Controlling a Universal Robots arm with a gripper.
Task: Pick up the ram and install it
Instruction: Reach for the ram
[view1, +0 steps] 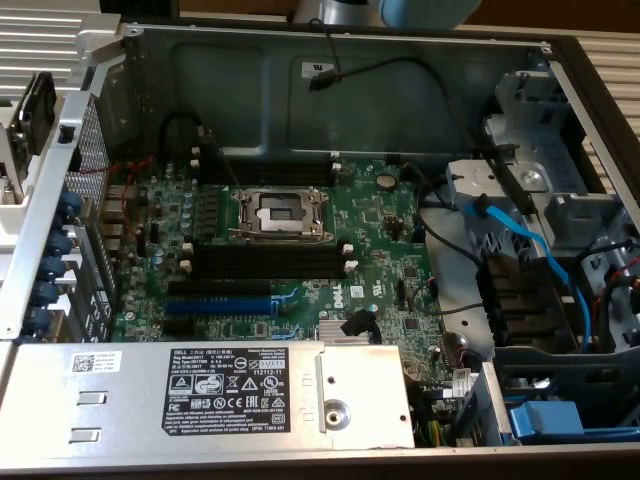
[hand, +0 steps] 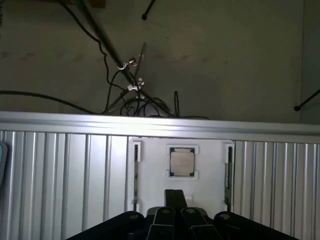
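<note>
Exterior view, setting: An open desktop case (view1: 330, 90) lies on its side, its green motherboard (view1: 390, 250) exposed.
Exterior view, slots: The long black memory slots (view1: 265, 262) with white end clips sit just beside the processor socket (view1: 280, 212). No stick appears seated in them, so the install is not yet done. A blue expansion slot (view1: 235, 300) runs parallel to them, closer to the power supply.
Exterior view, arm: A pale blue part of the robot arm (view1: 420, 10) shows at the frame's upper edge, beyond the case's far wall.
Exterior view, writing: "DELL" reads on the black label (view1: 222, 385) of the grey power-supply cover (view1: 130, 400). A Dell logo is printed on the board. The finer print is too small to read.
Wrist view, gripper: The gripper (hand: 176, 215) hangs over a ribbed metal surface (hand: 60, 175), its fingers pressed together and holding nothing.
Wrist view, tray: A white tray (hand: 150, 175) rests on the ribs, with a square processor chip (hand: 182, 162) at its middle.
Wrist view, ram: The ram (hand: 229, 175) appears to be the thin dark strip standing on edge along one side of the tray, beside the chip.
Wrist view, key relation: The stick lies beyond the fingertips and off to one side of them. Its long axis runs with the ribs, pointing away from the gripper. It is apart from the fingers and untouched.
Wrist view, background: Loose cables (hand: 130, 95) trail over the floor past the metal edge.
</note>
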